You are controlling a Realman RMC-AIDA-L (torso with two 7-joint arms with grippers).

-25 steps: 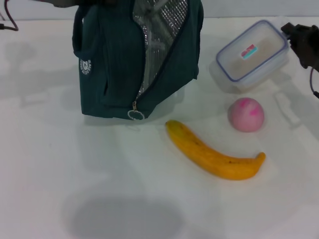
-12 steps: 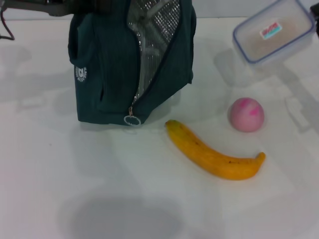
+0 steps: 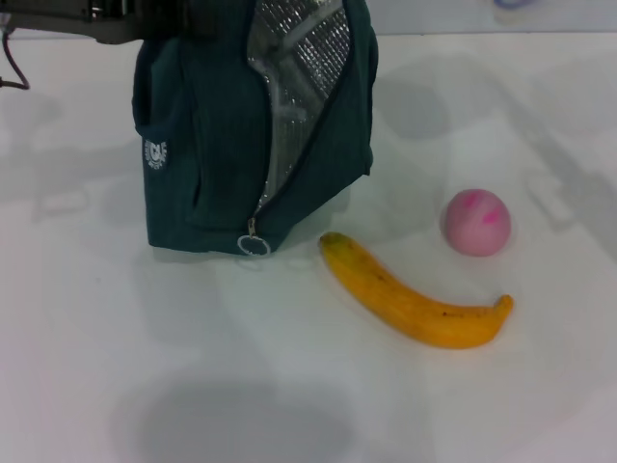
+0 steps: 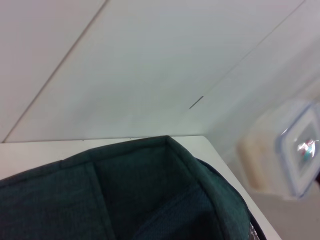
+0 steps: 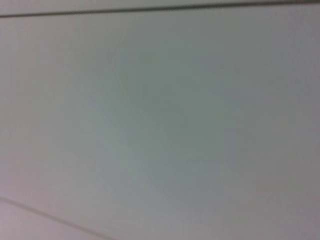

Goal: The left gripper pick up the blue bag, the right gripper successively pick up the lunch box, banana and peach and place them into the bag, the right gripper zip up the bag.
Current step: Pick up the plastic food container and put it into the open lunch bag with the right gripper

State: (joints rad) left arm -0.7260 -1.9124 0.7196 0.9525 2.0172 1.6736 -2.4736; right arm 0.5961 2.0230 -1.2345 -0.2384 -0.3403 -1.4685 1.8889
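Note:
The blue bag stands upright at the back left of the white table, its zip open and the silver lining showing; the ring zip pull hangs low at its front. My left gripper holds the bag's top at the frame's upper edge. The bag's dark rim fills the lower part of the left wrist view. There the lunch box hangs in the air beyond the bag. The banana and the pink peach lie on the table at the right. My right gripper is out of view.
A white table carries everything, with a pale wall behind it. The right wrist view shows only a plain pale surface. A black cable hangs at the far left edge.
The lunch box has risen off the table at the back right and left the head view upward. The bag has shifted slightly left with the left arm.

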